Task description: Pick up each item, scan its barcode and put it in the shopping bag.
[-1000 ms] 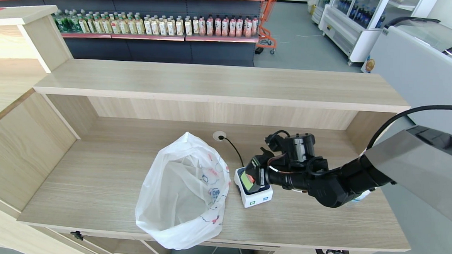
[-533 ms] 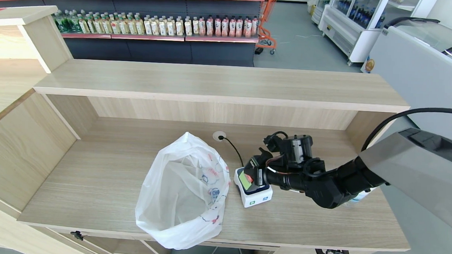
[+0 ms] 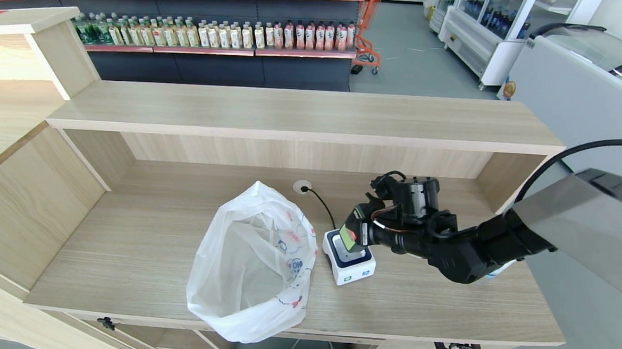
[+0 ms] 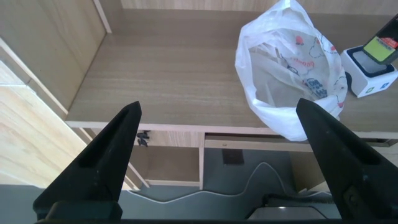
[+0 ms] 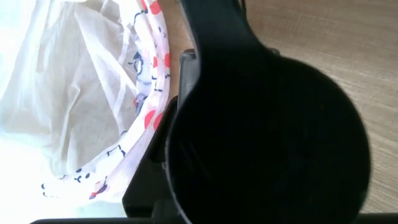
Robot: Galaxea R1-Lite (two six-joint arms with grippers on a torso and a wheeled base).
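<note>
Green with a red corner, the small packet point(image 3: 347, 236) is hanging just above the scanner point(image 3: 356, 270) in the head view. Our right gripper point(image 3: 351, 234) is pinching it firmly. The shopping bag point(image 3: 253, 262) is standing open just beside the scanner on the wooden counter point(image 3: 126, 250). We judge scanning to be the step in hand. To do it well, we should be facing the barcode squarely at the scanner's pale window and holding level before crossing to the bag.

In the left wrist view, our left gripper point(image 4: 217, 109) is gaping wide and carrying nothing, on the bag's point(image 4: 289, 68) far side from the scanner point(image 4: 367, 78).

In the right wrist view, the bag's printed rim point(image 5: 143, 93) is lying close alongside.
</note>
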